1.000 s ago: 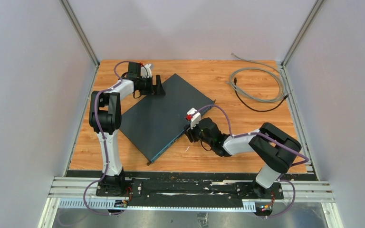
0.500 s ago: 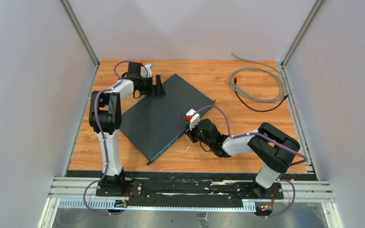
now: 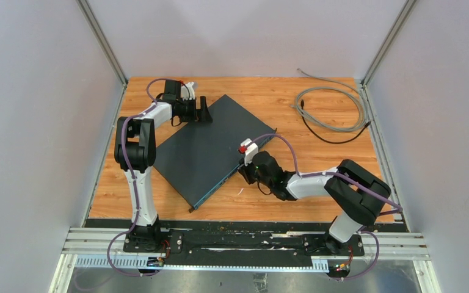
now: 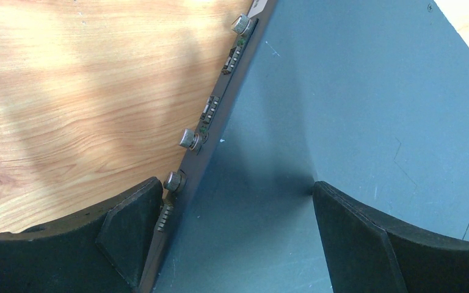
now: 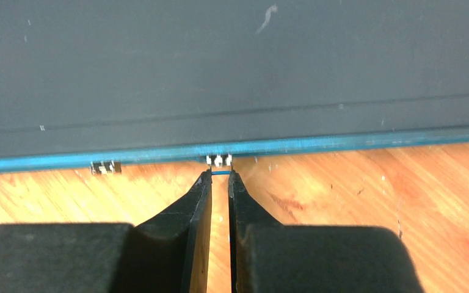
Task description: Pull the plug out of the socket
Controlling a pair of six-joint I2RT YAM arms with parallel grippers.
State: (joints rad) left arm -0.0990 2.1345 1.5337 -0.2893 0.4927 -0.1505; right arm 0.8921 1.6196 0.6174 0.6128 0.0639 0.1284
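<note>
A flat dark blue-grey device point(image 3: 210, 146) lies at an angle on the wooden table. Its socket side is the blue front edge point(image 5: 342, 144). A small white plug with a blue strip point(image 5: 218, 162) sits at that edge. My right gripper point(image 5: 220, 174) has its jaws almost together, with the tips pinching the plug. In the top view this gripper point(image 3: 243, 166) is at the device's near right edge. My left gripper point(image 4: 238, 201) is open and straddles the device's back left edge. One finger point(image 4: 131, 229) is beside the edge with the thumbscrews.
A coiled grey and black cable point(image 3: 333, 113) lies loose at the back right of the table. Metal frame posts and grey walls close in both sides. Another small connector point(image 5: 105, 166) sits further left on the front edge.
My right wrist has shifted slightly along the device's front edge and the elbow has moved a little to the right. The left arm has not moved.
</note>
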